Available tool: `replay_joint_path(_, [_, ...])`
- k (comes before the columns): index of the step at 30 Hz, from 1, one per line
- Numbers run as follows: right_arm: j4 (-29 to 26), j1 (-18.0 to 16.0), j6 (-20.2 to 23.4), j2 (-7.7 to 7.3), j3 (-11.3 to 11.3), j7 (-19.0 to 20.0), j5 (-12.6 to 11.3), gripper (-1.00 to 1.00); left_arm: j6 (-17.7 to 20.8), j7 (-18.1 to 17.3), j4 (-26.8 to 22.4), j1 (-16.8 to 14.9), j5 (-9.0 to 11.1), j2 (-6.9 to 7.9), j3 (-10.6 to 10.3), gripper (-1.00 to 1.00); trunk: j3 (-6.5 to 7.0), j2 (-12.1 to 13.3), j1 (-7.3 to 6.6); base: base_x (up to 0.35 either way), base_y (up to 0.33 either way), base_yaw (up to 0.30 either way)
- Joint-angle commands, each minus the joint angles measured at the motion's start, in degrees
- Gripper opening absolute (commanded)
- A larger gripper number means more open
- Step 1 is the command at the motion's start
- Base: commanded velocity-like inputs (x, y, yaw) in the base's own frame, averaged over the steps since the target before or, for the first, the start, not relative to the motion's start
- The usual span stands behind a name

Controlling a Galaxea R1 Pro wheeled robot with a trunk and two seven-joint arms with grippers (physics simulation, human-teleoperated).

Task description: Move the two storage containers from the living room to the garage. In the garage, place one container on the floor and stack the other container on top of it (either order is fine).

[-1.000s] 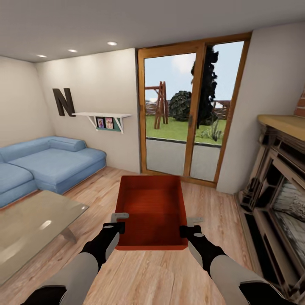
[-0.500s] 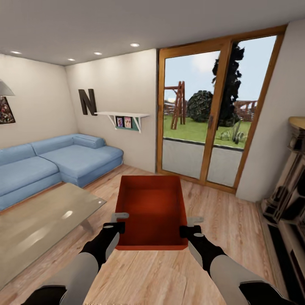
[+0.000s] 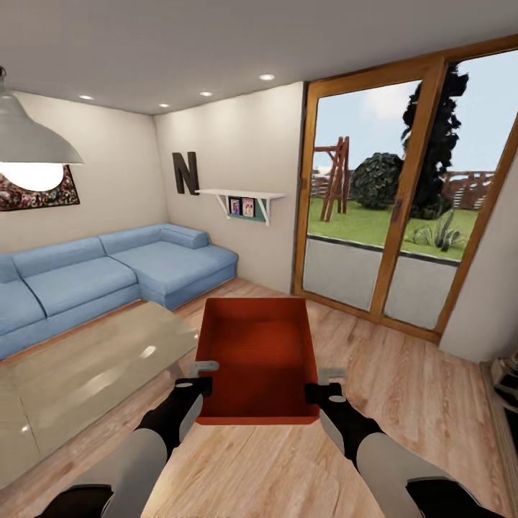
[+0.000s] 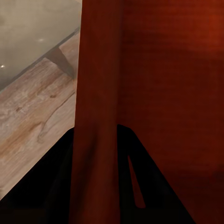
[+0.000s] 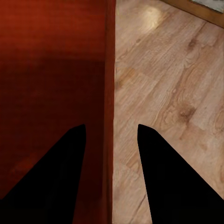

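Both arms reaching forward and low, elbows bent; left hand [image 3: 193, 388] clamped on the storage container [image 3: 259, 360] side wall; right hand [image 3: 324, 392] open around the opposite wall

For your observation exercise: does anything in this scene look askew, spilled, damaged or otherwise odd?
Nothing stands out. The storage container sits level and empty between the left gripper and right gripper, the left clamped over a side wall, the right open around the other. The sofa and coffee table look orderly.
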Motion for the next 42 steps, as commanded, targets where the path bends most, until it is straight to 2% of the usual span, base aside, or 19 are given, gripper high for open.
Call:
replay_joint_path(1, [-0.03,0.02,0.12,0.31,0.30,0.02,-0.25,-1.00,0.18,-0.14,-0.09,0.02,0.36,-0.12,0.26,-1.00,-0.02,-0.05,0.02,0.000,0.000,0.298])
replay_joint_path(42, [-0.03,0.02,0.12,0.29,0.27,0.02,-0.25,-1.00,0.18,-0.14,-0.09,-0.01,0.36,-0.12,0.22,-1.00,-0.02,-0.05,0.02,0.000,0.000,0.300])
